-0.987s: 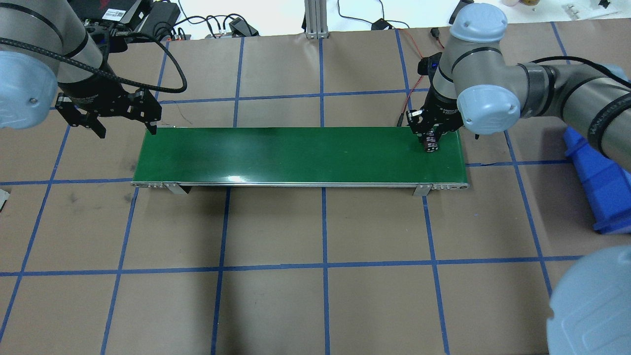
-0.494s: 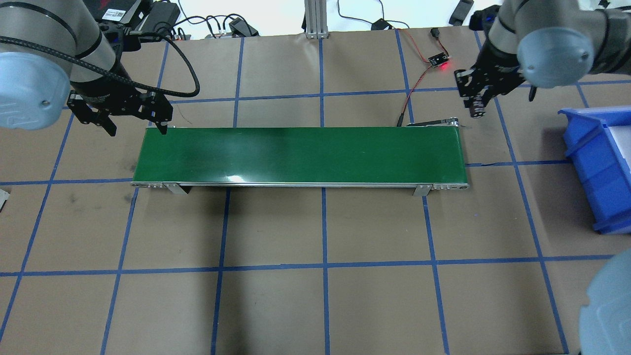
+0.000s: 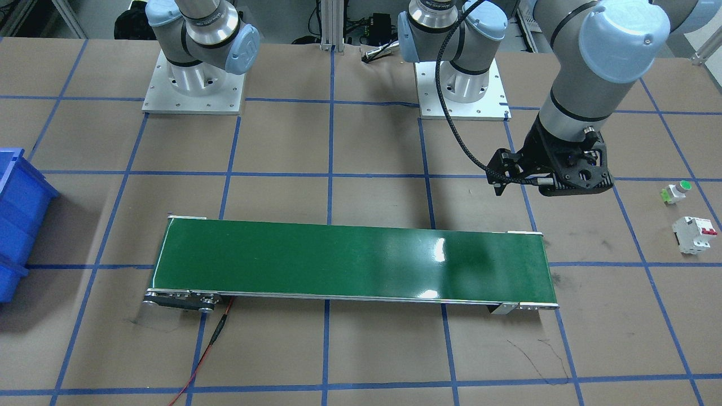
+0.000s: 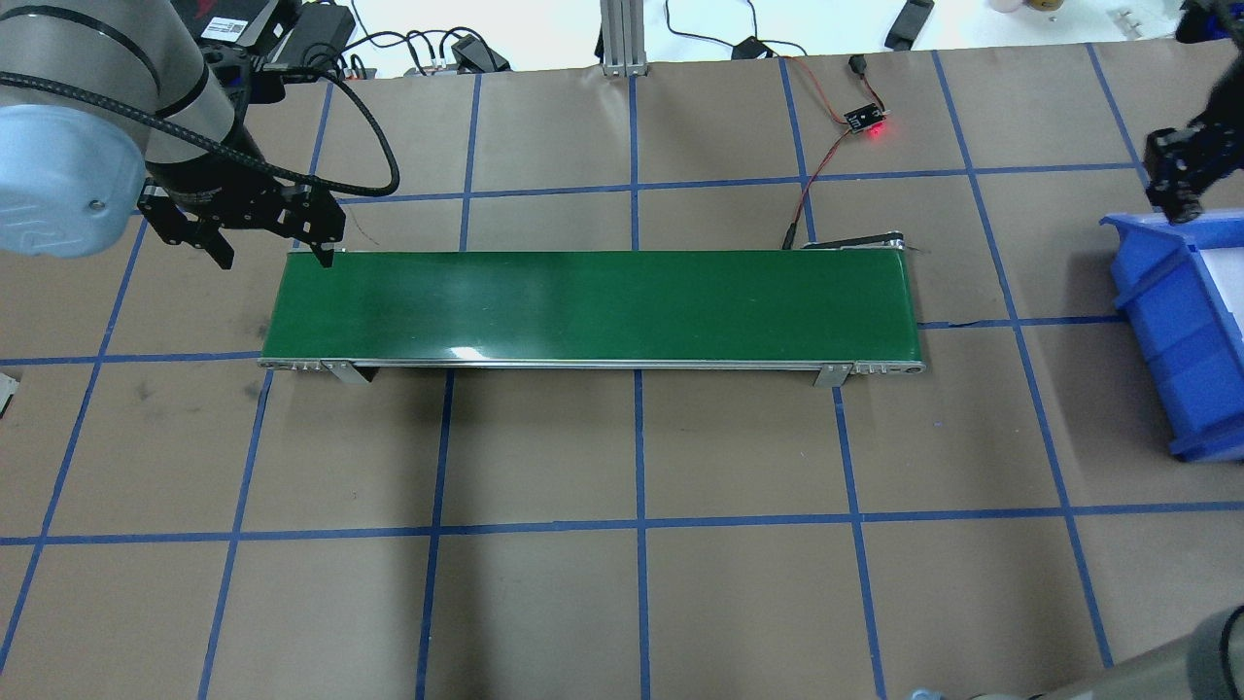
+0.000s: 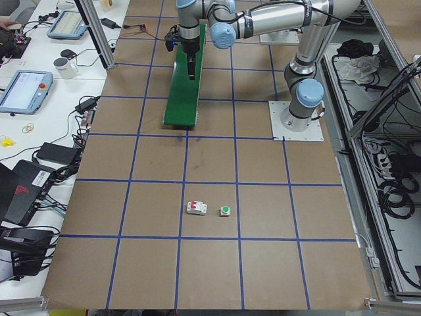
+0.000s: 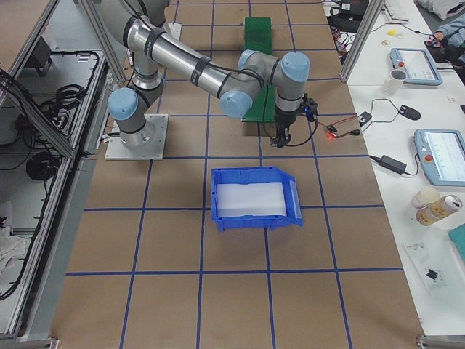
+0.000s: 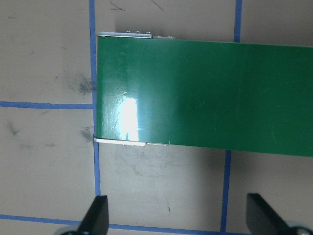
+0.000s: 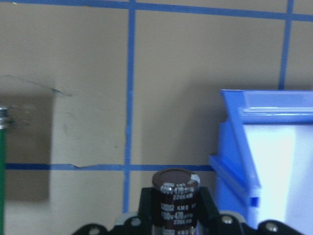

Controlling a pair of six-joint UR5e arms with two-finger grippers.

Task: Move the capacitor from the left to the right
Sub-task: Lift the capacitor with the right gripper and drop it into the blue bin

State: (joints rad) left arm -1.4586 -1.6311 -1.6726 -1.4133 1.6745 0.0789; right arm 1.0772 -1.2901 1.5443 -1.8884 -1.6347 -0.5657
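The capacitor [image 8: 176, 193], a black stubby cylinder with pale print, stands upright between the fingers of my right gripper [image 8: 176, 215], which is shut on it. In the overhead view the right gripper [image 4: 1179, 185] hangs just beyond the far left corner of the blue bin [image 4: 1181, 321], right of the green conveyor belt [image 4: 593, 306]. The capacitor itself shows in that view as a dark, blurred stub below the fingers. My left gripper [image 4: 275, 255] is open and empty, above the table at the belt's left end; it also shows in the left wrist view [image 7: 181, 218].
A white breaker [image 3: 694, 234] and a green-topped push button [image 3: 677, 190] lie on the table beyond the belt's left end. A small sensor board with a red light [image 4: 868, 121] and its wire lie behind the belt's right end.
My right gripper lifted the capacitor off the belt's right end and carried it right, up to the blue bin. My left gripper drifted slightly right and stayed open.
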